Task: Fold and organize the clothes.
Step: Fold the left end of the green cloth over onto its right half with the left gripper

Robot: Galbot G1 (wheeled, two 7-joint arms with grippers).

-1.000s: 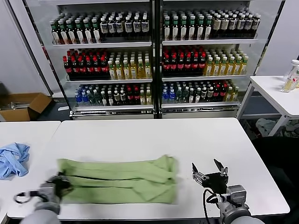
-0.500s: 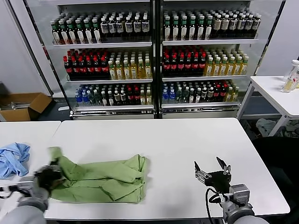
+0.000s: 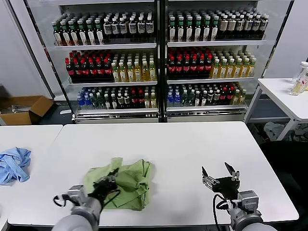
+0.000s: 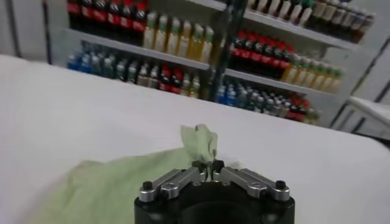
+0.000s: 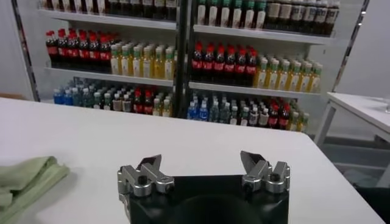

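The light green shirt (image 3: 124,185) lies bunched in a folded heap near the front edge of the white table (image 3: 192,144), left of the middle. My left gripper (image 3: 107,185) is shut on a pinch of its fabric and holds that end over the heap; in the left wrist view (image 4: 207,165) a tuft of green cloth (image 4: 200,140) stands up between the closed fingertips. My right gripper (image 3: 219,172) is open and empty over bare table at the front right; the right wrist view (image 5: 201,165) shows its jaws wide apart and the shirt's edge (image 5: 27,176) far off.
A crumpled light blue cloth (image 3: 13,162) lies on a separate white table (image 3: 33,132) at the left. Glass-door coolers full of bottles (image 3: 159,57) stand behind. Another white table (image 3: 284,94) is at the far right, a cardboard box (image 3: 26,108) on the floor at left.
My left gripper has carried the shirt's left end up and to the right, over the rest of the shirt, so the long strip is now a short heap. The right gripper has stayed put.
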